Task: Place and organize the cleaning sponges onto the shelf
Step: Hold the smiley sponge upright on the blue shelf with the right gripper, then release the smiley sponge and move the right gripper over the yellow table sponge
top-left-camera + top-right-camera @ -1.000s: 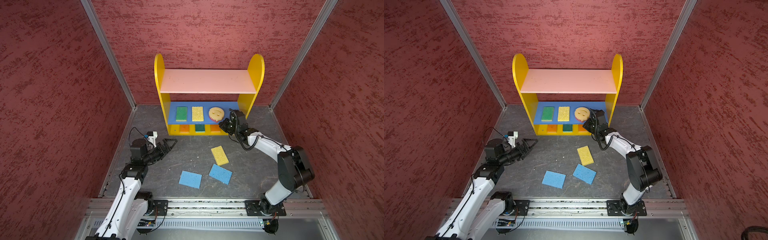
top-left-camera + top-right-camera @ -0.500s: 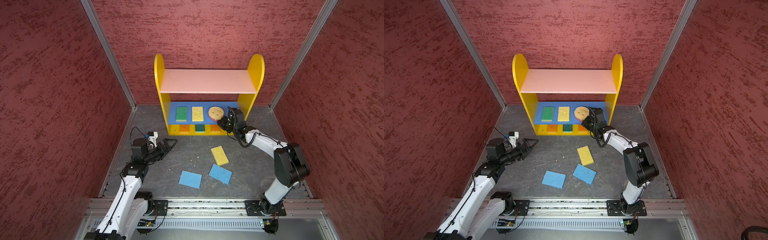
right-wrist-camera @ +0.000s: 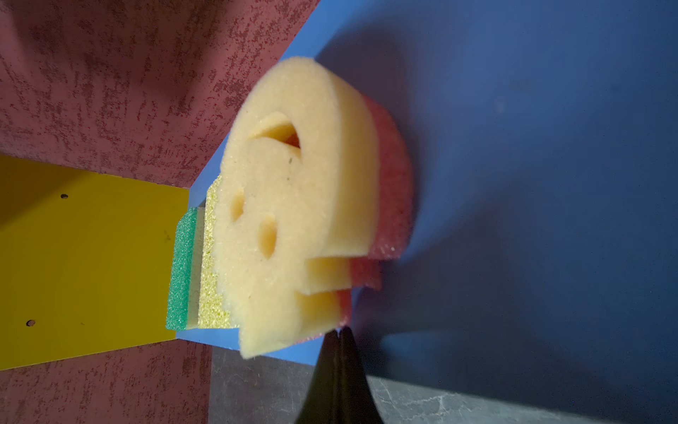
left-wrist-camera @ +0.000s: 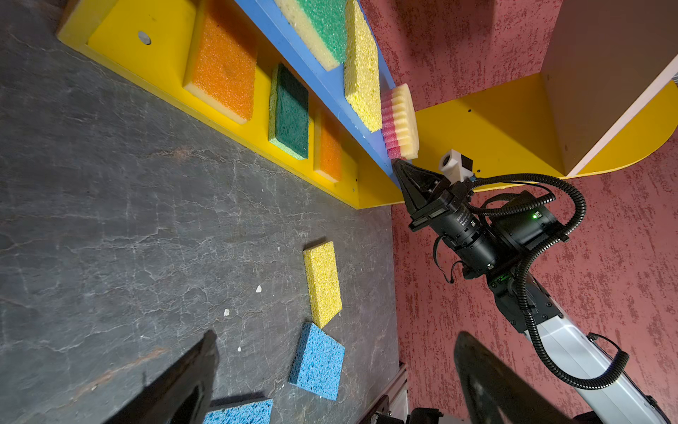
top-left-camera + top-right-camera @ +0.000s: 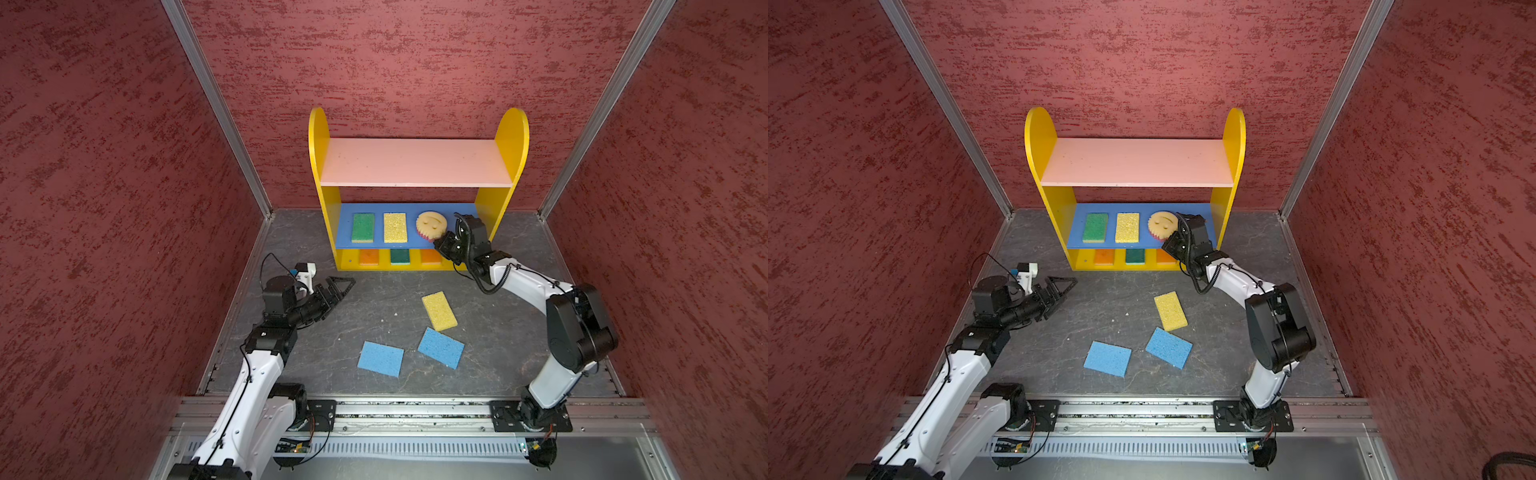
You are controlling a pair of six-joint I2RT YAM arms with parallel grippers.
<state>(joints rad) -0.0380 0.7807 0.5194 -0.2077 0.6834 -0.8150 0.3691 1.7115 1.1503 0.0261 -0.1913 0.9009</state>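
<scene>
Three-sided booth: back wall [image 5: 415, 54], left wall [image 5: 104, 208] and right wall [image 5: 685, 208] all have the same dull red rough-textured finish with darker red flecks, and bare aluminium posts [image 5: 217, 108] mark the two rear corners, slanting outward toward the top in both top views. The worktop [image 5: 374, 299] is a flat dark grey slate-look sheet with pale crack-like veins and a few small white crumbs [image 4: 258, 289]; an aluminium rail [image 5: 415, 409] runs along its front edge, with a pale slotted duct [image 5: 415, 449] just in front of that. Light is even and comes from above, with soft shadows and a dim sheen on the grey surface.
</scene>
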